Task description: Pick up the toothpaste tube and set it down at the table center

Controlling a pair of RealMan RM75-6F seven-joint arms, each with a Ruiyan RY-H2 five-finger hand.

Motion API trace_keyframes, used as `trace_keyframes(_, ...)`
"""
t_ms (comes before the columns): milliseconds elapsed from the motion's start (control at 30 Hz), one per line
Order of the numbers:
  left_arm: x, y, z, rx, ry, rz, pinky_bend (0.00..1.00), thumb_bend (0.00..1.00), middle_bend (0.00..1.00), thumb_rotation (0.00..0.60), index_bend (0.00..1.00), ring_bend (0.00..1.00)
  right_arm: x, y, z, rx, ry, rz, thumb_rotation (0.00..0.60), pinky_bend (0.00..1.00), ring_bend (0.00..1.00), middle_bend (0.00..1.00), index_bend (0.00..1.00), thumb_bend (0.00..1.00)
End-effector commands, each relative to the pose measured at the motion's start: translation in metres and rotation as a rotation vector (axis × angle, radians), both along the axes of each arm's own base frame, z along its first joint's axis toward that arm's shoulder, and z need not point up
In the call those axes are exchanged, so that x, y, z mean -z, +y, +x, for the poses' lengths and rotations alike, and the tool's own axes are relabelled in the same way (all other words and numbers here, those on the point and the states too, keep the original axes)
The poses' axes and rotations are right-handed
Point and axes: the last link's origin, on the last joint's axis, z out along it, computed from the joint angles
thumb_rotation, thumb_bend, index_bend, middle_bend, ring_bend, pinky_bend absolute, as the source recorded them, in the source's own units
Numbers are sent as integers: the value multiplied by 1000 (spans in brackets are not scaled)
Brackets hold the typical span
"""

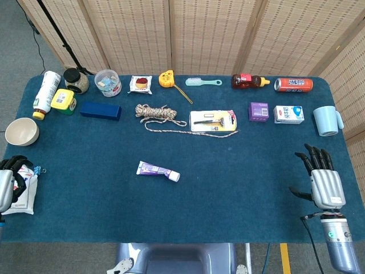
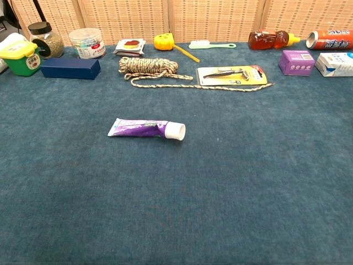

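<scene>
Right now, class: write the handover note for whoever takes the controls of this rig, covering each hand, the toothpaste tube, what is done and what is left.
Left hand: at the table's left edge over a white packet, fingers curled, holding nothing.
Right hand: near the right edge, fingers spread, empty.
Toothpaste tube: lying flat on the blue table, a little left of centre, cap pointing right, well clear of both hands.
Done: nothing that shows; the tube is ungrasped.
Left: reach in, grip the tube, lift it, set it down at the table centre.
</scene>
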Motion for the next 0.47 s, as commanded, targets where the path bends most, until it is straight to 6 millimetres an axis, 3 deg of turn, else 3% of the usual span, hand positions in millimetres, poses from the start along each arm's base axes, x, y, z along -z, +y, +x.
trace_keyframes(33,-3,-2,0,-1,2,2,328,922,298,600,371,285,-2,2,1,-3,3,-3,600,0,0,36,171,0)
trace_keyframes(267,-18,-9,-3,-3,32,25,241,918,242,600,308,212,-4,6,1,-5,2,-6,600,0,0,28,166,0)
trace_keyframes(467,-21,-17,-5,-21,72,-16,71,884,36,600,108,33,-5,8,2,-8,1,-4,600,0,0,23,162,0)
